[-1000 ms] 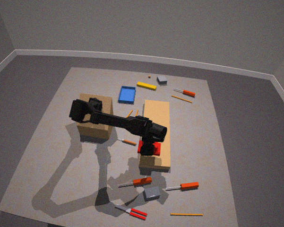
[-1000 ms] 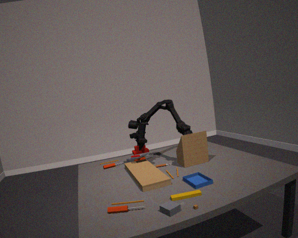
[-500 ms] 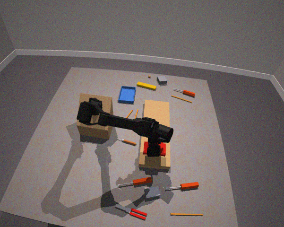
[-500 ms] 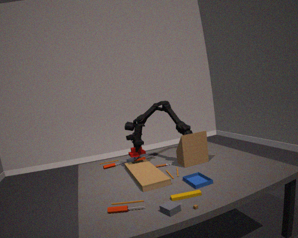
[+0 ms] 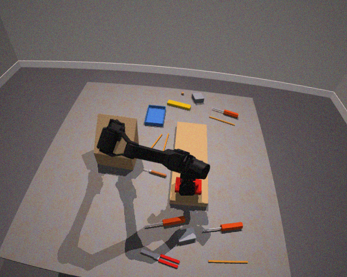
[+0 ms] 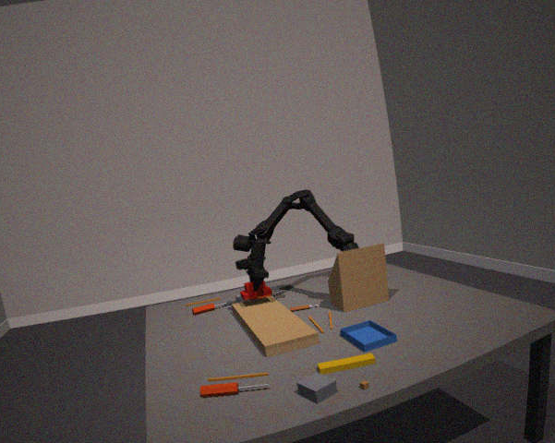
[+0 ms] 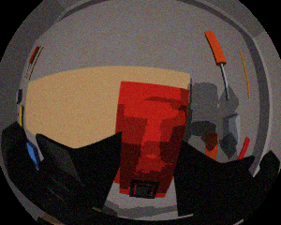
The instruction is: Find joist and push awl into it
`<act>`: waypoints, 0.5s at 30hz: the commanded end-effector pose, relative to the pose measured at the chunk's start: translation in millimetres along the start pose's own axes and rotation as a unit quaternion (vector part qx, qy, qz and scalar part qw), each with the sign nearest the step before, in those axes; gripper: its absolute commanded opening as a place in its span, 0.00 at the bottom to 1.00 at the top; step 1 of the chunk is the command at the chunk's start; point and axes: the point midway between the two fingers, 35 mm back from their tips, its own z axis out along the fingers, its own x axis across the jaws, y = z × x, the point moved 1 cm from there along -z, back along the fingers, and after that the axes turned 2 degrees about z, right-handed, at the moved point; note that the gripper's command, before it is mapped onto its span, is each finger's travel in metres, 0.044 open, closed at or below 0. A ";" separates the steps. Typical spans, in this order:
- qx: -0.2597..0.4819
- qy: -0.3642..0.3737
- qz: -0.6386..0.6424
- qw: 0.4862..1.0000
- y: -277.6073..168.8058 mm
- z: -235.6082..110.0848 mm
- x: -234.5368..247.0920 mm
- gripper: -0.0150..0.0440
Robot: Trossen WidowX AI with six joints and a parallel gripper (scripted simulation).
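Observation:
My gripper (image 5: 187,189) (image 6: 256,284) (image 7: 150,137) points straight down and is shut on the red stud finder (image 5: 198,186) (image 6: 254,293) (image 7: 150,119). It holds the finder at the end of the tan floor panel (image 5: 191,143) (image 6: 272,329) (image 7: 72,107) that is farthest from the blue tray (image 5: 155,115) (image 6: 367,334). I cannot tell whether the finder touches the panel. The tray is empty. Several orange-handled pointed tools lie on the mat: one (image 5: 173,221) and another (image 5: 230,226) lie beyond the panel's end near the gripper, a small one (image 5: 157,172) lies beside the panel, and one (image 5: 229,113) (image 6: 218,389) lies near the tray end.
The arm stands on a cardboard box (image 5: 128,125) (image 6: 360,276) beside the panel. A yellow bar (image 5: 178,104) (image 6: 345,363), a grey block (image 5: 197,96) (image 6: 316,387), a second grey block (image 5: 187,236), red-handled pliers (image 5: 164,257) and thin orange sticks (image 5: 227,261) lie about.

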 end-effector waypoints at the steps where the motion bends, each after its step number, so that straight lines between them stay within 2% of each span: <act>1: -0.004 0.002 -0.004 1.000 -0.7 8.1 1.4 0.25; 15: -0.004 0.001 -0.005 1.000 -6.6 27.7 0.6 0.25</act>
